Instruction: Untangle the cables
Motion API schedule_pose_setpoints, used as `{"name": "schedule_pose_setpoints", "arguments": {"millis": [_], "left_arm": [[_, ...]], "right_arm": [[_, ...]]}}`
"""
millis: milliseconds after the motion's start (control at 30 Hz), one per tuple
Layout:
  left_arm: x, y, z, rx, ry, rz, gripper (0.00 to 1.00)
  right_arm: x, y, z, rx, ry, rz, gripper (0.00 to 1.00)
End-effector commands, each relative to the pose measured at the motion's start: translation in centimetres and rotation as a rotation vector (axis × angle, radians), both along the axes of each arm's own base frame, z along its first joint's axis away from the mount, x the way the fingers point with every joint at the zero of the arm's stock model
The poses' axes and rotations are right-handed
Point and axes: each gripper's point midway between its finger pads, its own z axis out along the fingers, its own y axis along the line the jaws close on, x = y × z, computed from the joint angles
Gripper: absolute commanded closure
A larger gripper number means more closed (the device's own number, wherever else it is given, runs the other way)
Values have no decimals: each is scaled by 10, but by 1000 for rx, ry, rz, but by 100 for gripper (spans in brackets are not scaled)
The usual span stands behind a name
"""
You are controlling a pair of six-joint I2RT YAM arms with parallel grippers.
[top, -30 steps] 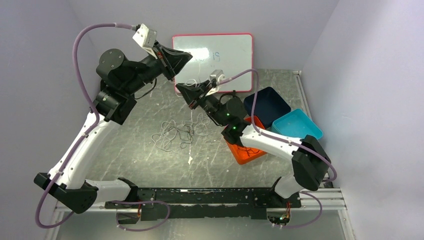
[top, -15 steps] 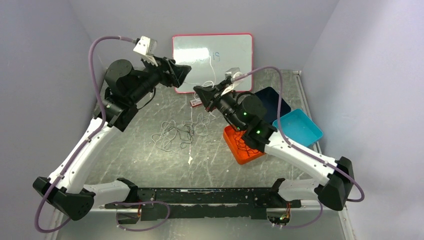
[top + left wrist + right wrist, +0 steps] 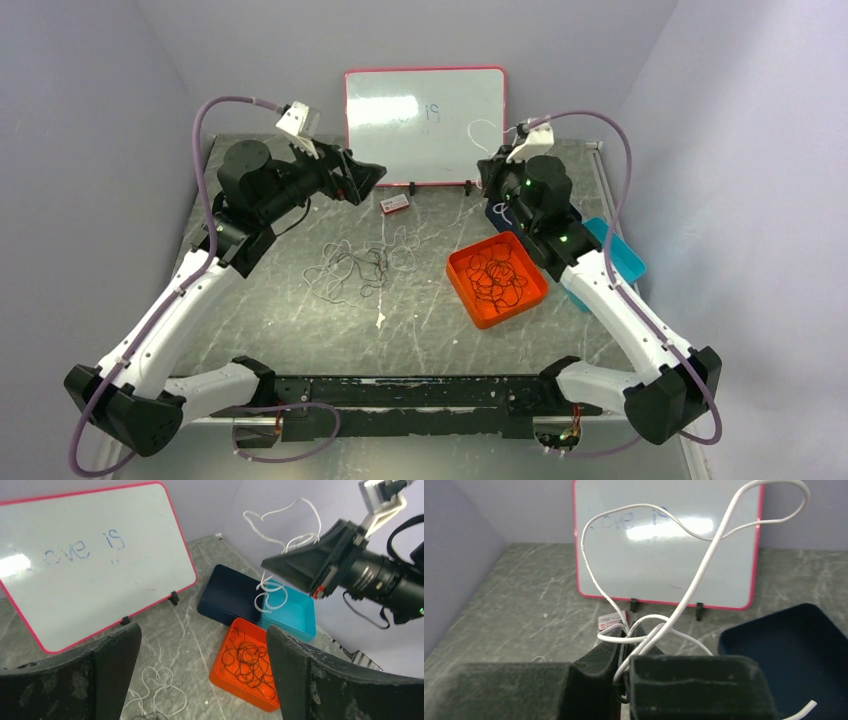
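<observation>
Grey marbled desk (image 3: pixel 420 330), lilac walls, red-framed whiteboard (image 3: pixel 425 100) propped at the back edge.

Left claw (image 3: pixel 375 176): raised over the back-left part of the desk, fingers spread wide, nothing held between them.

Right claw (image 3: pixel 626 636): raised at the back right, closed on a white cable (image 3: pixel 704 565). One long loop stands up above the fingers and shorter coils hang beneath. In the left wrist view those coils are seen dangling in front of the navy tray (image 3: pixel 784 645) and the teal tray (image 3: pixel 300 615). Which of the two lies directly below cannot be told.

Orange tray (image 3: pixel 528 261): black cables (image 3: pixel 497 278) are coiled inside; no white ones are seen there.

Tangle of cables (image 3: pixel 350 268): mixed black and white loops, lying flat at the desk centre, apart from all trays. It lies below the left claw and toward the near edge from it. The right claw is well apart from it, beyond the orange tray. The left arm is judged the nearer for the next pick.

Judgement: no strand is seen joining the held cable to the tangle. A drop into one of the blue trays is expected next. Risk: the springy loop may catch on a finger.
</observation>
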Motion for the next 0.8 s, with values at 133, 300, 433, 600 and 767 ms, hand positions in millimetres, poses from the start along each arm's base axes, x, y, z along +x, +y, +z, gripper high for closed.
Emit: {"name": "schedule_pose_setpoints", "arguments": {"millis": [133, 300, 433, 600, 767], "left_arm": [[-14, 8, -45, 13, 95, -12, 1], [-20, 20, -96, 54, 203, 42, 2], [-27, 24, -125, 42, 300, 66, 3], [-34, 26, -135, 33, 327, 65, 3], [-35, 26, -136, 40, 326, 62, 3]], "right_arm": [[29, -69, -18, -87, 70, -190, 100], [54, -99, -34, -76, 76, -271, 100], [75, -123, -55, -50, 133, -344, 100], [94, -140, -80, -27, 145, -385, 100], [109, -150, -117, -46, 203, -410, 100]]}}
